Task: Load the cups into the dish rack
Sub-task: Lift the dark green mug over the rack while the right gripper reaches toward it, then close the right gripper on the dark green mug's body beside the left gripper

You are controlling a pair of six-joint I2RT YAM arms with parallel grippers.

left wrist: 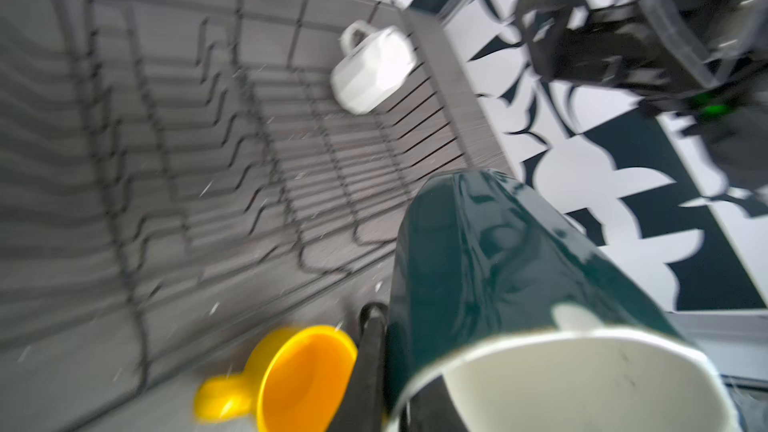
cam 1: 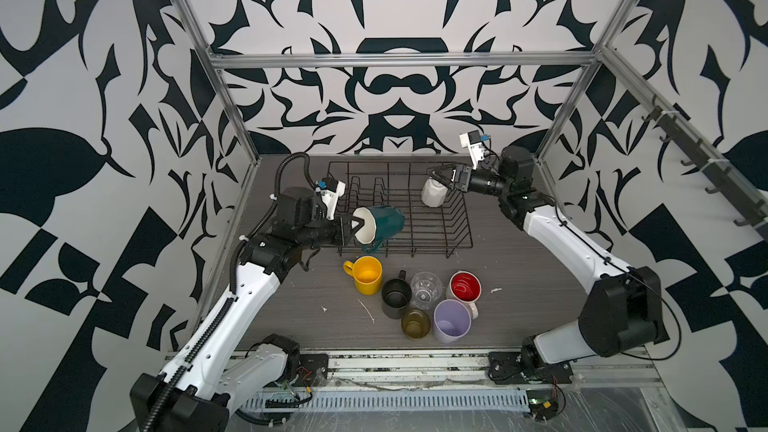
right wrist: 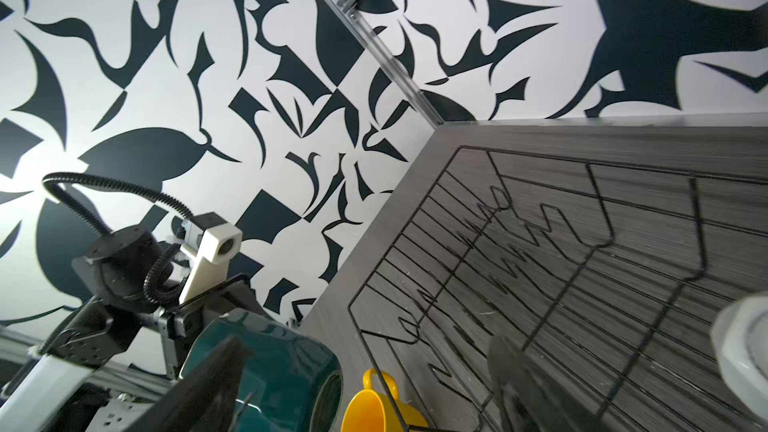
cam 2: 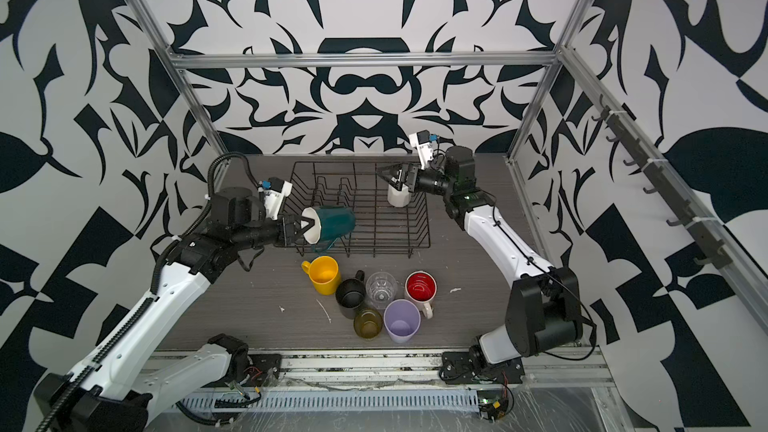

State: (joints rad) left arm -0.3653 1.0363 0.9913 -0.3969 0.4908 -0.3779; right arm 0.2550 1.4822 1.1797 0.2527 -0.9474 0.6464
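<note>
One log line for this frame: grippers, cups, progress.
left gripper: shut on teal mug, tipped over dish rack edge | right gripper: open above white mug in rack | table: six cups waiting

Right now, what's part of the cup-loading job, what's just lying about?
Job: black wire dish rack, white faceted mug, teal mug, yellow mug, black mug, clear glass, red-lined white mug, lilac tumbler, amber-olive glass.
Lying about: white scraps on grey tabletop.
</note>
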